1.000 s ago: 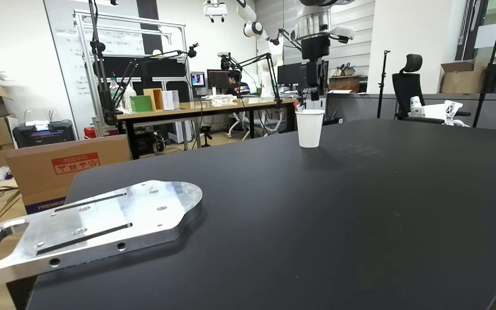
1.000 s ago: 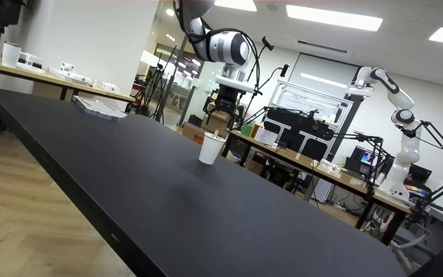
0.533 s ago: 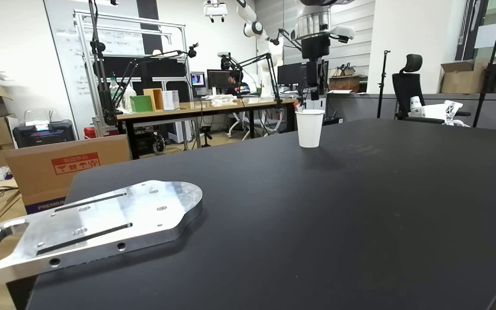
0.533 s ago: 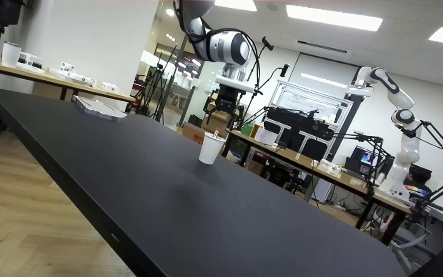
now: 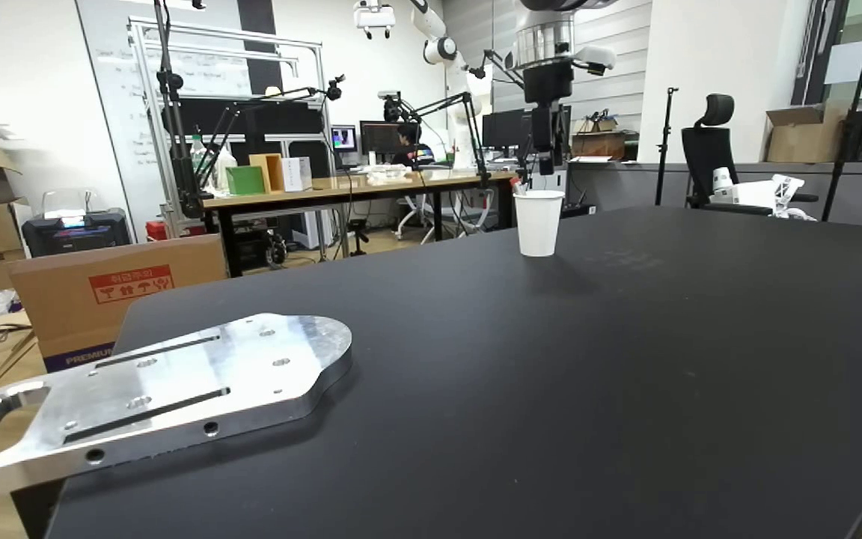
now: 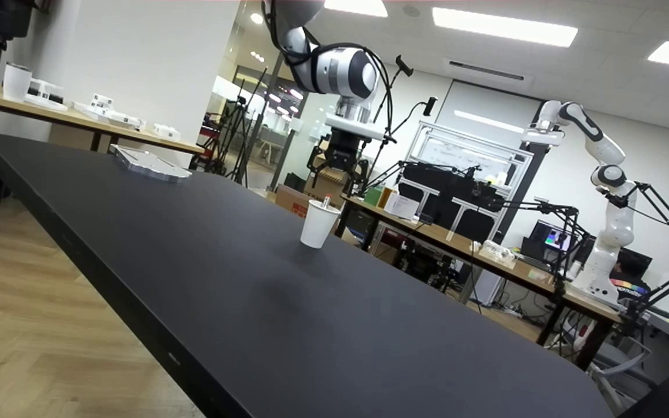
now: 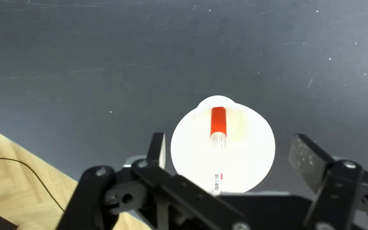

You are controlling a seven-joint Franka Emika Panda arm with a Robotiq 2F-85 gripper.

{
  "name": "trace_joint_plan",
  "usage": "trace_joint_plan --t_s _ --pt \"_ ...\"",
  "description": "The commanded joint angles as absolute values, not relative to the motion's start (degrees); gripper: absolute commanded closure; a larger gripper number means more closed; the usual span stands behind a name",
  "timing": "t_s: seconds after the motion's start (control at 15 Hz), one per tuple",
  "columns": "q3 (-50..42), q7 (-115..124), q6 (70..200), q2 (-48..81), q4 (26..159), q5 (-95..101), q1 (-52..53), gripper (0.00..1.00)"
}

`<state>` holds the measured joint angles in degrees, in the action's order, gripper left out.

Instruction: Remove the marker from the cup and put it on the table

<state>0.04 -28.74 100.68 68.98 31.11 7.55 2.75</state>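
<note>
The white cup (image 5: pixel 538 224) stands upright on the black table (image 5: pixel 551 389); it also shows in an exterior view (image 6: pixel 318 225). The marker leans in the cup, and its reddish upper end (image 6: pixel 326 201) sticks out above the rim. In the wrist view the marker's red part (image 7: pixel 218 121) and pale printed barrel lie against the overexposed cup (image 7: pixel 254 153); the barrel's near end is hidden behind the gripper. My gripper (image 7: pixel 229 148) is open and empty. Its fingers stand on either side of the cup in that view. In an exterior view the gripper (image 6: pixel 331 184) hovers above the cup, apart from it.
A silver metal plate (image 5: pixel 236 367) lies at a table edge, also in an exterior view (image 6: pixel 151 164). A cardboard box (image 5: pixel 124 299) stands beside the table. A wooden workbench (image 6: pixel 456 238) with clutter and another arm (image 6: pixel 613 191) stands behind. The cup is near a table edge.
</note>
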Motion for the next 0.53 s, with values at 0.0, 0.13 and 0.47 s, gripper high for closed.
trace_joint_plan --t_s 0.0,0.13,0.47 --pt "-0.2 -28.5 101.1 69.4 30.0 7.7 2.7 0.00" --pt "-0.2 -28.5 101.9 69.6 29.9 7.7 2.7 0.00" --pt "0.1 -28.9 106.2 70.4 29.4 7.5 2.7 0.00"
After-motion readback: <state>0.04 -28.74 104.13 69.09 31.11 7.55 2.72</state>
